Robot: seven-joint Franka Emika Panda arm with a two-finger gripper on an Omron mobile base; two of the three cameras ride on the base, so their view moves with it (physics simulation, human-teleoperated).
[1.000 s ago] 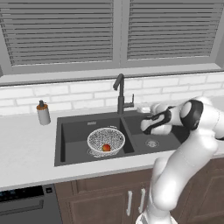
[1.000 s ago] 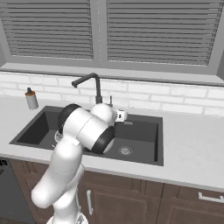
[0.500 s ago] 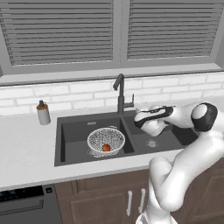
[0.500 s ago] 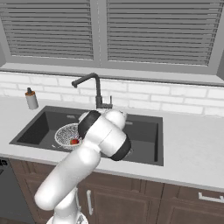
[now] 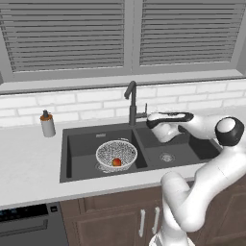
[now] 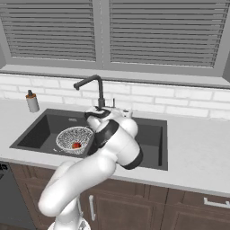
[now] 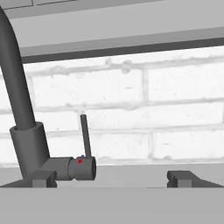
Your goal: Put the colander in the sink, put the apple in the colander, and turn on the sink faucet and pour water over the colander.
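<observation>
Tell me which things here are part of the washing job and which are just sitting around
Part of the job:
- colander, in the left basin
- apple, inside the colander
- sink
- sink faucet, its lever upright, no water running
- tool, open, close to the lever

Just sitting around:
- soap dispenser on the counter
- window blinds

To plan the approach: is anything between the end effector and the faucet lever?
No. In the hand view the stretch from the end effector to the faucet lever is bare.
</observation>
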